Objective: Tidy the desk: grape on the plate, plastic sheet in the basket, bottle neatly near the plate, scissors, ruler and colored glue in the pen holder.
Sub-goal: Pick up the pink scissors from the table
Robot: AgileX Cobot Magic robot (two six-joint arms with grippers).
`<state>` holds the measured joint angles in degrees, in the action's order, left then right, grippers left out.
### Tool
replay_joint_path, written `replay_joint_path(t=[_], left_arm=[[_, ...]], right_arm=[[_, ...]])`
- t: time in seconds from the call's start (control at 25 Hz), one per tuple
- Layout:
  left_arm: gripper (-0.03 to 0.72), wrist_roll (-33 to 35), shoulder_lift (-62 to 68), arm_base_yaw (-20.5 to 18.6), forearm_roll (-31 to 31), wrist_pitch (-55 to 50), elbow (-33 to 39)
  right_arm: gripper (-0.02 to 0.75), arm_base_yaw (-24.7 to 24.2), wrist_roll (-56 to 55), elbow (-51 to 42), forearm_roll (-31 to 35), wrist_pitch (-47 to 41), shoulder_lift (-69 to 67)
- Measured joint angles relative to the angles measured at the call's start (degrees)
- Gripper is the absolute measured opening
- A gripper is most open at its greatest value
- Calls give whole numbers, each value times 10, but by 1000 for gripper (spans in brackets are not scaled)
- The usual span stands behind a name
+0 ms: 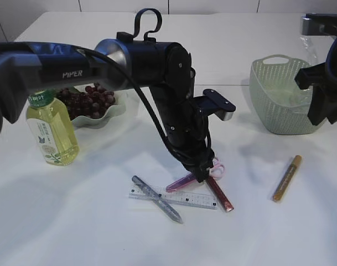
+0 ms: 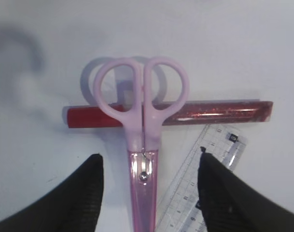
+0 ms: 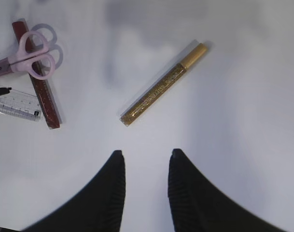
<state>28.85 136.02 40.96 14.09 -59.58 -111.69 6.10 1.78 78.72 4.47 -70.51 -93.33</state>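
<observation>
At the middle of the desk your left gripper (image 2: 147, 193) hangs low with its fingers spread either side of the pink scissors (image 2: 143, 121), which lie across the red glue stick (image 2: 209, 112) beside the ruler (image 2: 195, 193), likely why the blades are straddled. Your right gripper (image 3: 144, 183), fingers apart and empty, hovers above the gold glue stick (image 3: 163, 89).

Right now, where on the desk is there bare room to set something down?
Bare patches: the front left, below the bottle and left of the ruler; and the strip between the red glue pen and the gold glue pen. Crowded: around the scissors, under the left pincer.
</observation>
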Motion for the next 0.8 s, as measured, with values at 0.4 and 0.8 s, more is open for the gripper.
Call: replay_joint_path(t=[0.4, 0.8], left_arm=[[447, 0, 15, 0, -2, 0, -1], [445, 0, 33, 0, -2, 2, -6]], right_arm=[[239, 0, 1, 0, 0, 0, 0], [239, 0, 1, 0, 0, 0, 0]])
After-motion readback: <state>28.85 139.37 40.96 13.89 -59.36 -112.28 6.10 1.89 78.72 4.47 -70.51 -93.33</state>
